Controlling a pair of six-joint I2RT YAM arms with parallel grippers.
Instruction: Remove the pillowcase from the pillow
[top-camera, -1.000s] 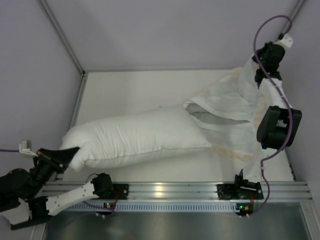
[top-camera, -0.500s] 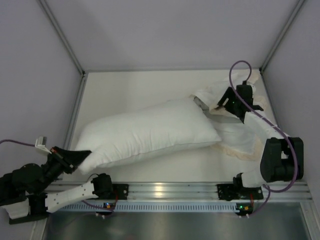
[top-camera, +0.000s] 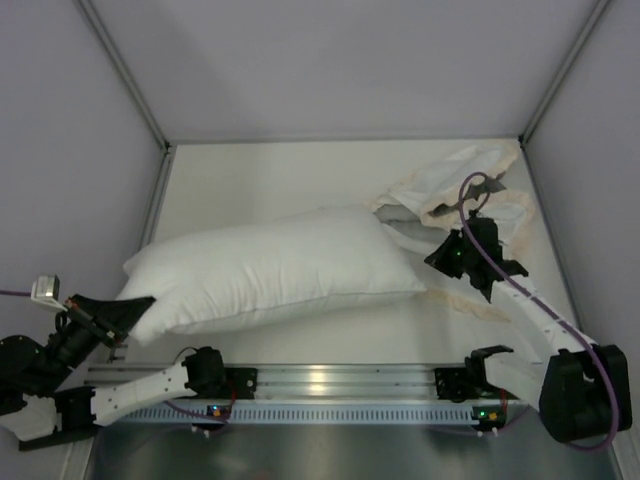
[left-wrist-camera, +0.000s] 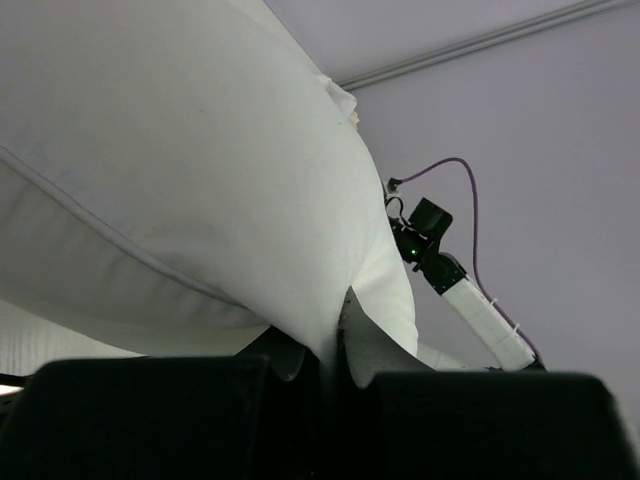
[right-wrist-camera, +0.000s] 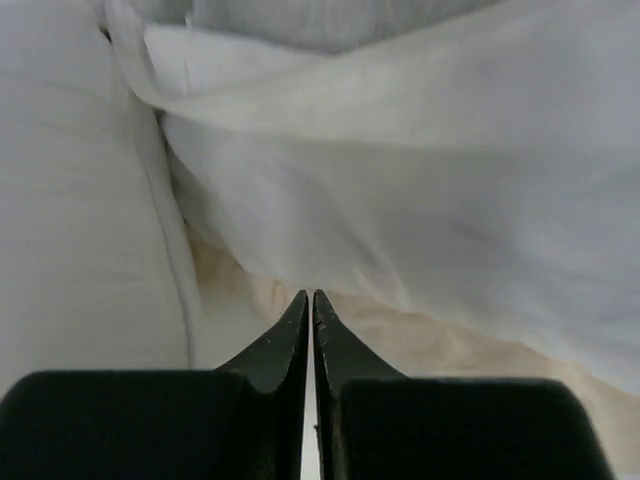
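The pillow (top-camera: 270, 275) lies across the middle of the table, plump, white and plain. My left gripper (top-camera: 135, 308) is shut on its near-left corner; in the left wrist view the pillow (left-wrist-camera: 180, 150) tapers down into the closed gripper (left-wrist-camera: 335, 350). The pillowcase (top-camera: 455, 190) lies crumpled at the far right, white side up with its cream frill (top-camera: 470, 300) showing. The pillow's right end rests against its open mouth. My right gripper (top-camera: 435, 258) is shut and empty just above the pillowcase (right-wrist-camera: 420, 180), its tips (right-wrist-camera: 311, 297) over the frill (right-wrist-camera: 450, 350), with the pillow (right-wrist-camera: 80, 220) to their left.
Grey walls with metal posts (top-camera: 125, 70) close the table in on the left, back and right. A metal rail (top-camera: 330, 380) with the arm bases runs along the near edge. The right arm's purple cable (top-camera: 480, 235) loops over the pillowcase.
My right gripper has let go of the pillowcase and come down from the far right corner toward the near middle; the pillowcase has dropped in a heap. The left gripper still holds the pillow's corner.
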